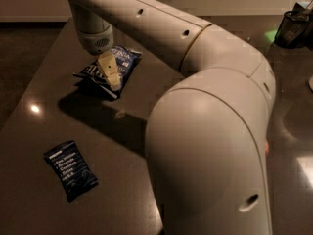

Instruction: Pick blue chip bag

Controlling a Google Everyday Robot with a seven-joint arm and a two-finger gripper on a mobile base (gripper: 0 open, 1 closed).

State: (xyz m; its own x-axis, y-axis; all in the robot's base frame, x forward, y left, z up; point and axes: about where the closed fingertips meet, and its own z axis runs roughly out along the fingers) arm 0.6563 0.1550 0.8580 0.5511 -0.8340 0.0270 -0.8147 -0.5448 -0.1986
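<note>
obs: blue chip bag [128,60] lies on the dark table [34,131], toward its far left, puffy and crumpled. gripper [109,74] hangs from the wrist directly over the bag's middle, pointing down into it. its pale tip overlaps the bag from this angle. touching or just above is not resolvable, though probably touching. whether the gripper is spread or closed on the foil i cannot tell.

reasoning: a top-down approach at the centre suits a soft, crinkled pack, since it lets the gripper pinch a ridge of foil rather than span the full width. flat dark bar wrapper [71,169] sits well apart, nearer the camera, so there is little risk of a wrong pick. step in hand, by my judgement: the grasp itself. no lift evident yet.
</note>
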